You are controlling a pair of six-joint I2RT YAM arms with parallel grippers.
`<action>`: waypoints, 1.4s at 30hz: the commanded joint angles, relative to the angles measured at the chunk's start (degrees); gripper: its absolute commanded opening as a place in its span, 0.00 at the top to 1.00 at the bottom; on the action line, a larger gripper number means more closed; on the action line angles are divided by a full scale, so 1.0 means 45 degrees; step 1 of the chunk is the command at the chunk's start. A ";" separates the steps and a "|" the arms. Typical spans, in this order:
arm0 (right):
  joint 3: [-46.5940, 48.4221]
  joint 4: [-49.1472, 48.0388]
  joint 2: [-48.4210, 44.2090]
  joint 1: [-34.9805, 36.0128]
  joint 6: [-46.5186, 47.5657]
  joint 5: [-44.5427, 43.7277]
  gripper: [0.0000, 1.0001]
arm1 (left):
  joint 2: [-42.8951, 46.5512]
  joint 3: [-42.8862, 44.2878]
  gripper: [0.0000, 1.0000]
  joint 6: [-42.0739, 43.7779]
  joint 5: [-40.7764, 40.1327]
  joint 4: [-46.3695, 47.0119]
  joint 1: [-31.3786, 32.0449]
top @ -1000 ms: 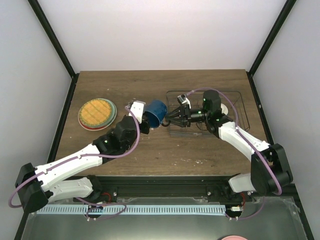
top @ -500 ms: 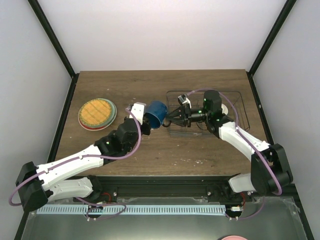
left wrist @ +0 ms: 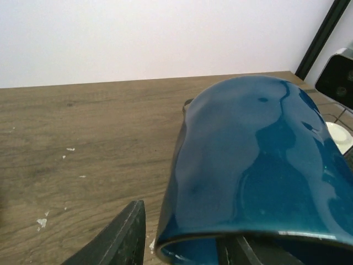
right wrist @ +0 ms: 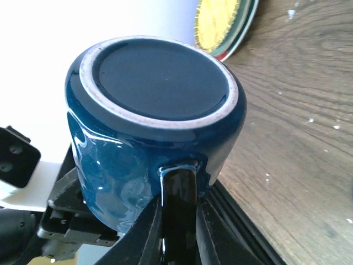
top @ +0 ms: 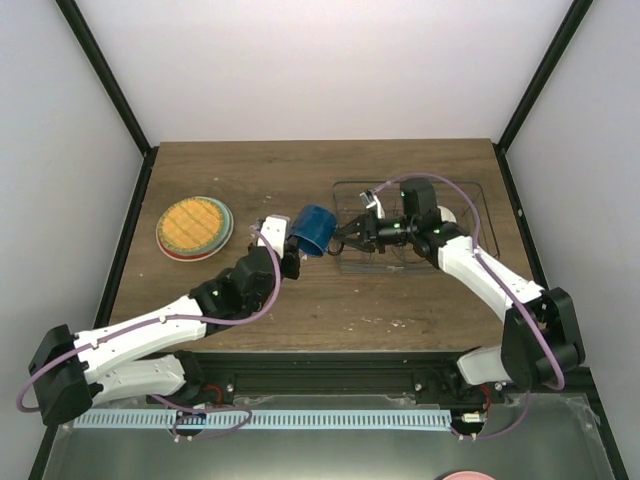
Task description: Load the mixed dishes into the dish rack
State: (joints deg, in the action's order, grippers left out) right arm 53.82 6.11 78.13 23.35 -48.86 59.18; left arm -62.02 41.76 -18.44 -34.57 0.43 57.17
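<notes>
Mug point(top: 314, 226) is up off the tabletop point(top: 330, 165), between the two pincers and just left of the rack point(top: 470, 200). Its long axis is roughly level, along the line between the arms: mouth toward the left pincer point(top: 289, 244), base toward the right pincer point(top: 347, 233).

Left pincer straddles the mug wall at the rim, one finger inside and one outside. Left wrist view shows a thin gap between the outer finger point(left wrist: 124, 237) and the wall, so can't tell if it is gripping.

Right pincer is at the mug's base end. Right wrist view shows the handle point(right wrist: 178, 199) between its fingers point(right wrist: 152, 234) with no gap visible; it looks closed on the handle.

Looks like a handover, left to right. Right arm is nearer the rack, reaching out over it. Rack lies on the right pincer's side of the mug, so the next move is probably left letting go and right carrying the mug back into the rack.

Plates point(top: 195, 227) are stacked far left on the tabletop, not loaded.
</notes>
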 commanded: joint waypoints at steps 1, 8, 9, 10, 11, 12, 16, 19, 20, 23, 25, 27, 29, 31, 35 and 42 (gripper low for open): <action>0.0644 0.0659 0.0132 0.0085 0.1295 -0.0468 0.99 | 0.0535 -0.0413 0.64 -0.0396 -0.0294 0.0120 0.0050; 0.1635 0.2314 0.0237 0.0084 0.2160 -0.2470 0.99 | 0.1576 -0.0609 0.57 -0.0995 -0.0525 -0.1454 0.0050; 0.1943 0.3070 0.0204 0.0084 0.2400 -0.3046 0.99 | 0.1880 -0.0625 0.49 -0.1073 -0.0612 -0.1703 0.0050; 0.2314 0.3778 0.0166 0.0076 0.2660 -0.3677 0.99 | 0.2180 -0.0585 0.42 -0.1137 -0.0745 -0.2049 0.0050; 0.2614 0.4367 0.0076 0.0088 0.2951 -0.4237 0.99 | 0.2461 -0.0505 0.35 -0.1186 -0.0833 -0.2439 0.0050; 0.2874 0.4881 -0.0038 0.0084 0.3117 -0.4820 0.99 | 0.2752 -0.0361 0.23 -0.1197 -0.0929 -0.2775 0.0050; 0.3539 0.6398 -0.0744 0.0092 0.3521 -0.7078 0.99 | 0.3078 0.0285 0.00 -0.1624 -0.1234 -0.4598 0.0050; 0.3956 0.7304 -0.1134 0.0072 0.3824 -0.8535 0.99 | 0.2981 0.0851 0.00 -0.2276 -0.1302 -0.6148 0.0050; 0.4060 0.7535 -0.1273 0.0082 0.3890 -0.8938 0.99 | 0.2918 0.1018 0.00 -0.2522 -0.1320 -0.6511 0.0050; 0.4313 0.8192 -0.1661 0.0073 0.3958 -1.0562 0.99 | 0.2526 0.1589 0.00 -0.3439 -0.1578 -0.8080 0.0050; 0.4509 0.8822 -0.1869 0.0083 0.3790 -1.1947 0.99 | 0.2159 0.1970 0.00 -0.4211 -0.1718 -0.9264 0.0050; 0.4866 0.9769 -0.2134 0.0084 0.3341 -1.3682 0.99 | 0.1795 0.2371 0.00 -0.5411 -0.2059 -1.0771 0.0050; 0.4952 1.0804 -0.2502 0.0083 0.2597 -1.5642 0.99 | 0.1453 0.2696 0.00 -0.6237 -0.2363 -1.1927 0.0036; 0.4805 1.1754 -0.2794 0.0084 0.1928 -1.7185 0.99 | 0.1088 0.3044 0.00 -0.6056 -0.2169 -1.2354 -0.0053; 0.4366 1.2912 -0.2874 0.0084 0.0679 -1.8696 0.99 | 0.0362 0.3744 0.00 -0.5266 -0.1571 -1.2584 -0.0082; 0.3180 1.3915 -0.2628 0.0084 -0.1434 -2.0147 0.99 | 0.1165 0.2819 0.00 -0.4686 -0.0211 -1.1105 -0.0087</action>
State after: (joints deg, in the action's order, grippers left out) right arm 69.28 65.78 66.32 23.44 -47.68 -22.26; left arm -59.64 56.73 -41.12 -39.05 -52.10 56.97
